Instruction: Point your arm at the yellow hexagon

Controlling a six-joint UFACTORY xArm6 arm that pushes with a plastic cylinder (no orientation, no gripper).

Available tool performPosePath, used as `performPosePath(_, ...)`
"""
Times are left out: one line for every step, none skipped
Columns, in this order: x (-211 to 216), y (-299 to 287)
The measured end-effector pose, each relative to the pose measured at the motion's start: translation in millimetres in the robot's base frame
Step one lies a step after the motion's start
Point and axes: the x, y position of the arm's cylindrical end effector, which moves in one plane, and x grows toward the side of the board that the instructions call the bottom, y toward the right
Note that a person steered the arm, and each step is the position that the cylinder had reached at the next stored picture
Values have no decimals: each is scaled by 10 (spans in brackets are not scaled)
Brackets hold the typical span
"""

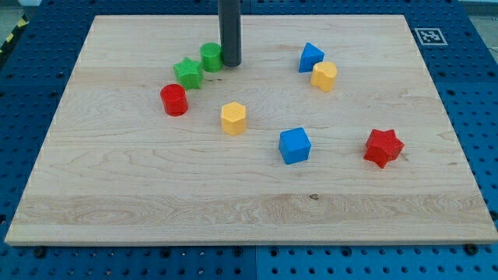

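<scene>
The yellow hexagon [233,118] lies left of the board's middle. My tip [230,64] rests on the board near the view's top, straight above the hexagon and well apart from it. The tip stands right beside the green cylinder [211,56], at its right edge. A second yellow block [324,76], whose shape I cannot make out, lies to the upper right.
A green star [188,73] and a red cylinder [174,99] lie left of the tip. A blue block [311,57] touches the second yellow block. A blue cube [295,145] and a red star [383,147] lie at right. The wooden board [117,194] ends on blue pegboard.
</scene>
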Motion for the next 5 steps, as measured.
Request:
performPosePath(0,-126)
performPosePath(0,-258)
performPosePath(0,-252)
performPosePath(211,108)
performPosePath(469,418)
